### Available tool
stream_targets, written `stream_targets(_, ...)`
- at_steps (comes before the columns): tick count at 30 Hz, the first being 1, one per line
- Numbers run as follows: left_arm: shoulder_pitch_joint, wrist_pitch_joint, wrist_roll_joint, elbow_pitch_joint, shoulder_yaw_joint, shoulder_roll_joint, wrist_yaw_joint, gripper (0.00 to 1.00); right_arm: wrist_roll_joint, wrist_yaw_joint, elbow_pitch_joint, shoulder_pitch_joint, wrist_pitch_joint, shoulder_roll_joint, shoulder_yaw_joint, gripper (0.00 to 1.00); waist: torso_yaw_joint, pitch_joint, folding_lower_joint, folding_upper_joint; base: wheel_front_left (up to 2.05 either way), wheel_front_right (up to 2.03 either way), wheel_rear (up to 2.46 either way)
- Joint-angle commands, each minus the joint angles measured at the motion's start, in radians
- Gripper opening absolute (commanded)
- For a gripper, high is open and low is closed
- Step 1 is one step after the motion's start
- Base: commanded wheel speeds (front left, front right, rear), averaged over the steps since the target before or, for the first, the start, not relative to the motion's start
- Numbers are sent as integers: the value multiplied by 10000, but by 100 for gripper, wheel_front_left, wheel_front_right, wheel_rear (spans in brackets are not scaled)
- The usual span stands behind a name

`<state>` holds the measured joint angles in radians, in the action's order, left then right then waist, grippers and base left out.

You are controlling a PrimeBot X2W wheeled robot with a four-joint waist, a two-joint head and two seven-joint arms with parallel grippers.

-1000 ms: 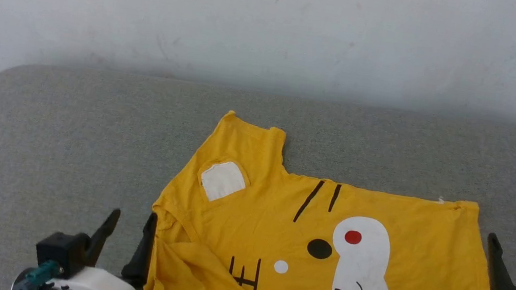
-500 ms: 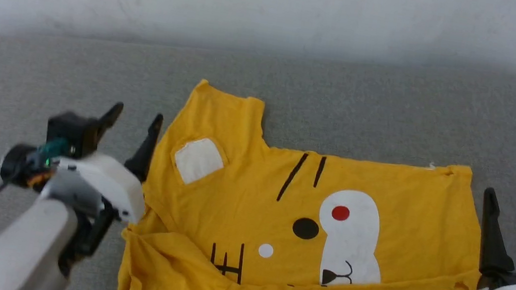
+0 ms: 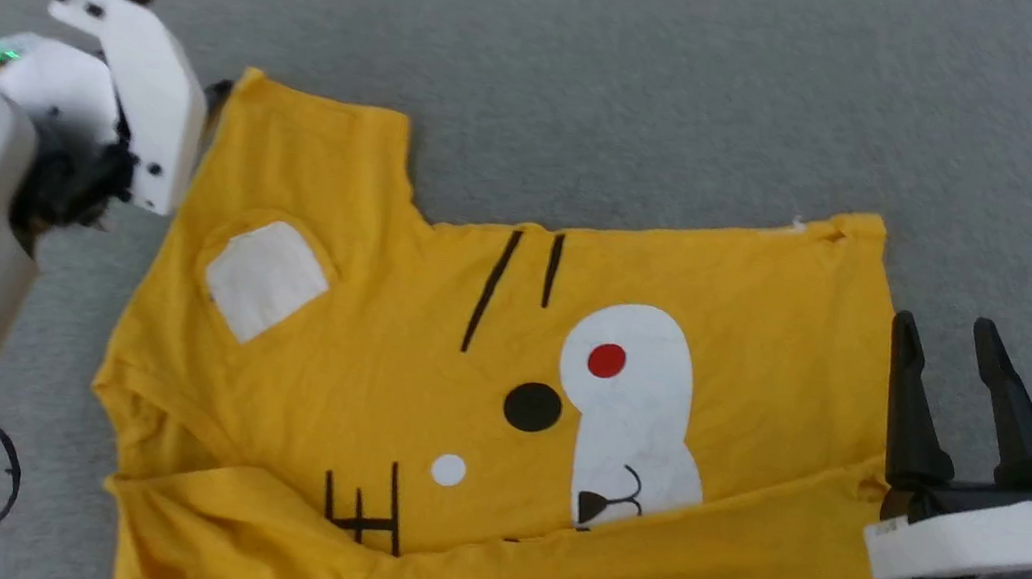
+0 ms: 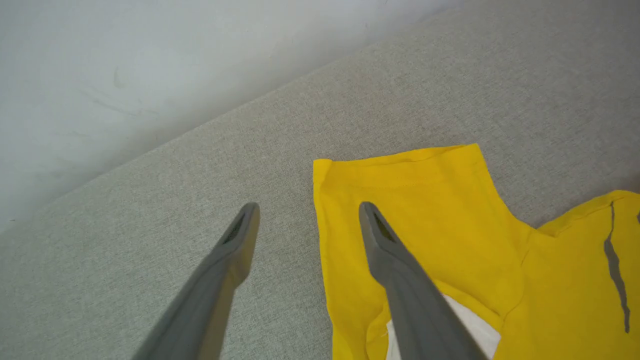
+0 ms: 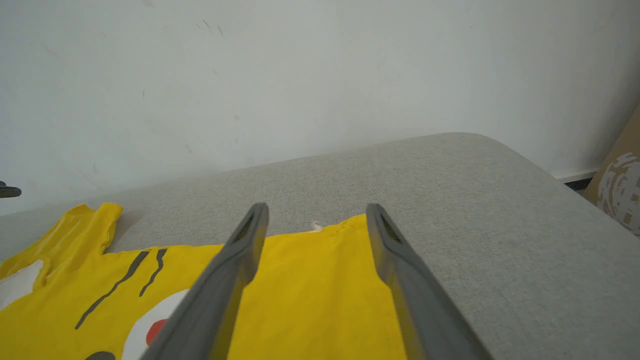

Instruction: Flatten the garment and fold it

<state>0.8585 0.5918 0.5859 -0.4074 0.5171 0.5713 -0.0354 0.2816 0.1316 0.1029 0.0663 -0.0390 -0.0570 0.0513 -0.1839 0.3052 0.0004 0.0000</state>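
Plainly, the shirt [image 3: 505,369] was spread on the desk [image 3: 708,74], left hand [image 4: 308,207] and right hand [image 3: 943,322] opened wide, empty, at its ends; the sleeve [image 4: 400,180] could be bunched by a shallow pinch.

You've got a grey fabric tabletop [image 3: 704,104] against a scuffed white wall [image 5: 300,75], with a brown cardboard piece [image 5: 620,190] just past its corner.

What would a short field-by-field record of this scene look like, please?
surface: grey fabric-covered table
garment: yellow T-shirt, print up, lying flat; near edge folded over the print
sleeve: spread out at the far left corner
left gripper: open, above the sleeve's outer edge, holding nothing
right gripper: open, at the T-shirt's right edge, holding nothing
wall: pale, behind the table
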Motion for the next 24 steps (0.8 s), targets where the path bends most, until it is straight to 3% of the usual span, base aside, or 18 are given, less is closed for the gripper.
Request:
stream_targets(1, 561, 862, 227, -381, 35, 227, -179, 100, 57, -9, -162, 301, -184, 41, -59, 100, -1138, 1131, -4, 0, 0, 0, 0)
stream_targets(7, 1552, 2583, 515, -1074, 65, 537, -291, 100, 122, -9, -488, 555, -402, 61, -43, 100, -1564, 1623, -4, 0, 0, 0, 0)
stream_targets(12, 1612, 3109, 750, -1353, -9, 698, -261, 100, 285, -9, -712, 614, -522, 65, -39, 100, -1728, 1762, -4, 0, 0, 0, 0)
stream_targets(17, 1456, 2970, 763, -1496, -89, 832, -71, 100, 380, -9, -900, 651, -608, 66, 113, 100, -1768, 1872, -4, 0, 0, 0, 0)
stream_targets(18, 1398, 3050, 856, -1573, -107, 828, -87, 82, 387, -9, -916, 657, -618, 66, 133, 100, -1754, 1888, -4, 0, 0, 0, 0)
stream_targets(19, 1346, 3142, 943, -1633, -113, 812, -103, 0, 393, -9, -931, 663, -628, 66, 162, 100, -1732, 1893, -4, 0, 0, 0, 0)
stream_targets(24, 1259, 3076, 1126, -1610, -117, 677, -183, 0, 230, -9, -952, 769, -536, 67, 373, 100, -1484, 1772, -4, 0, 0, 0, 0)
